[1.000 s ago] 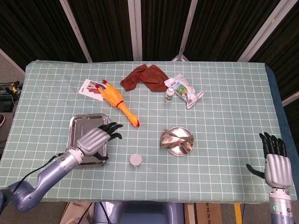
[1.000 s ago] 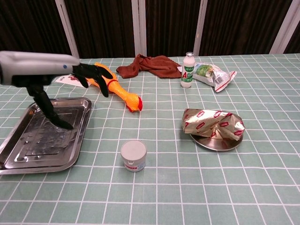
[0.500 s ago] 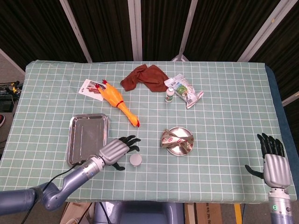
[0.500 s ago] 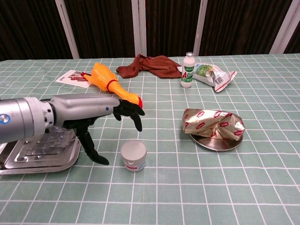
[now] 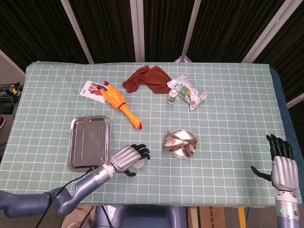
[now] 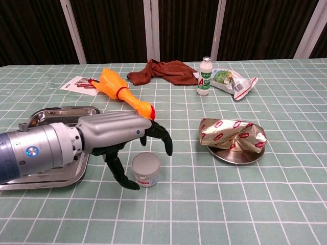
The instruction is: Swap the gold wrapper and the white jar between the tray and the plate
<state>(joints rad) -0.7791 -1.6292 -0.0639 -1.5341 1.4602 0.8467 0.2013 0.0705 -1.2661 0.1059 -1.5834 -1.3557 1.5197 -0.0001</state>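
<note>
The white jar [image 6: 145, 169] stands on the table between the steel tray [image 6: 59, 110] and the round metal plate [image 6: 237, 155]. My left hand [image 6: 122, 133] arches over it, its fingers spread above and to the jar's right and its thumb down at the jar's left; it holds nothing. From the head view the left hand [image 5: 129, 158] hides part of the jar [image 5: 139, 165]. The crumpled gold wrapper [image 5: 178, 140] lies on the plate [image 5: 182, 152]. The tray [image 5: 89, 142] holds nothing. My right hand [image 5: 281, 164] hangs open, fingers straight, off the table's front right corner.
A rubber chicken [image 5: 118, 102] lies behind the tray, next to a printed card [image 5: 90, 88]. At the back middle are a brown cloth [image 5: 147, 78], a small bottle [image 5: 173, 96] and a snack bag [image 5: 190, 94].
My left hand has moved from above the tray rightwards and forward, ending over the white jar. The right hand has barely shifted.
</note>
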